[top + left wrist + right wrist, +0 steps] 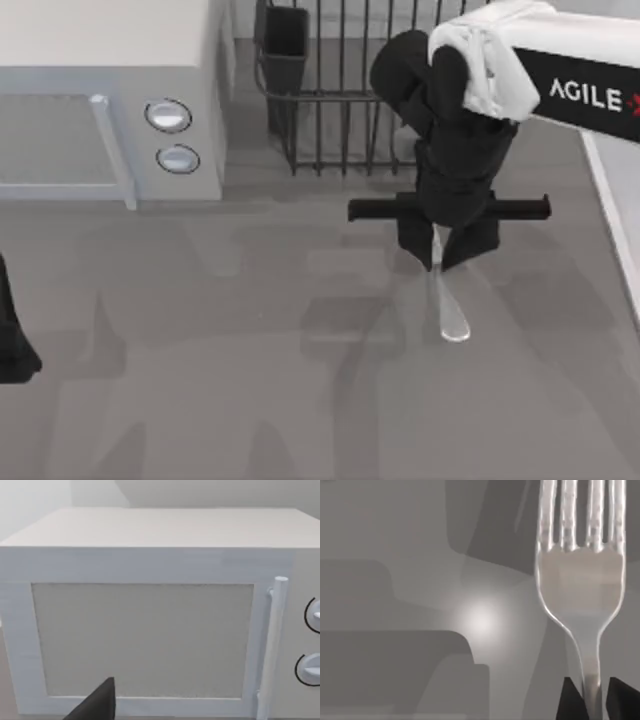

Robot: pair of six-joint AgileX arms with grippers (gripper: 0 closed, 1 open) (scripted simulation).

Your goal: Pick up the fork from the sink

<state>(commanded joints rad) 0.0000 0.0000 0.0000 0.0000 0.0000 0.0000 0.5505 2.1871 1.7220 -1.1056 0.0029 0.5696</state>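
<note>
Silver fork (581,587) is pinched in right pincer (592,696) of arm lettered "AGILE".

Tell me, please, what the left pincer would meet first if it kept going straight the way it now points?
Most likely the microwave: the left wrist view looks squarely at its door, with a dark fingertip of the left pincer before it. How far off the door stands is unclear.

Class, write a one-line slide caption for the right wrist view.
The right tool pinches the fork by its neck, tines pointing away, above the grey sink floor.
</note>
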